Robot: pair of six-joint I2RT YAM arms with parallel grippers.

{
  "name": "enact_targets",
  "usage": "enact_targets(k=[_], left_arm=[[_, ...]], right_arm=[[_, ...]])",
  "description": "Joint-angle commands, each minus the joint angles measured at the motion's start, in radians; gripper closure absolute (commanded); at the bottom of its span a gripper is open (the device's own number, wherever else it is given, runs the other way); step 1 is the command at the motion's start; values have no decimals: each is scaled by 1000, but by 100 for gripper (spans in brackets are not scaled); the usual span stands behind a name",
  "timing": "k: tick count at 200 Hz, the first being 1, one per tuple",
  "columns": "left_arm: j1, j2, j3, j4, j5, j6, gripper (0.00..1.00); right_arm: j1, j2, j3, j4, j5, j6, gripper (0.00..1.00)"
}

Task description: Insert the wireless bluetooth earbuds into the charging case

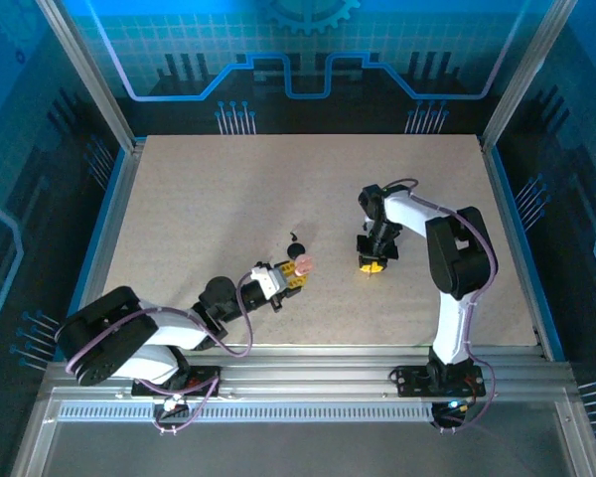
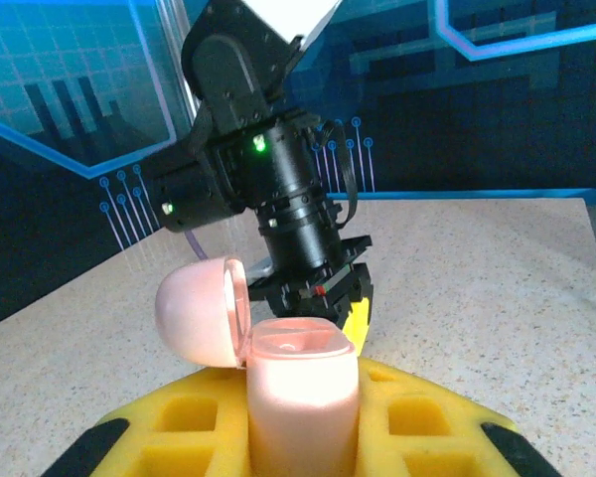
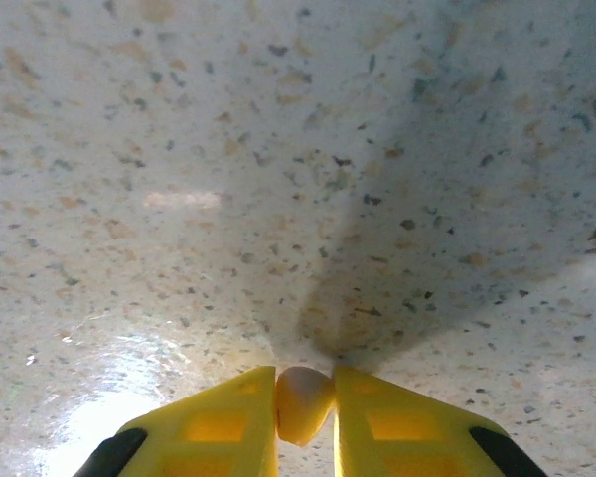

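1. Nearest, low and centre in the overhead view, the left jaws are clamped on the pink charging case [image 2: 300,383]. Its lid is hinged open to the left and the mouth faces up. I cannot tell whether a bud already sits inside.
2. Farther off, right of centre in the overhead view, the right jaws are closed on a pale pink earbud [image 3: 303,402], pinched at their very tips low over the speckled worktop [image 1: 228,189]. I cannot tell whether it touches the surface.
3. Judged step: picking up this earbud, with insertion not yet begun.
4. The next move likely calls for lifting the bud clear and carrying it left to the open case. It then needs lining up with its socket and lowering before the jaws let go, with the case kept steady. So tiny and curved a piece could twist in the grip.
5. Count: one pink case, one pale pink earbud and two arms. There are also two small dark pieces [image 1: 296,248] just beyond the case, too small to name surely.
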Motion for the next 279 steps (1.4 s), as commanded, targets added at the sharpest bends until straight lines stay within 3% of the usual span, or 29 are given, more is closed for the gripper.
enact_targets(k=[1,139,220,279], left_arm=[[-5,67,36,43,-29,7,86],[-5,265,176,43,-80,61,86],[-6,252,209,43,-75,49,86],[-5,229,236,43,-102,-12,86]], right_arm=[[19,-83,-24,54,-16,26,82],[166,-564,-296,515,-30,107,82],[249,-887,-506,770,-27,107,80],[278,-954,-610,956,-14,209,80]])
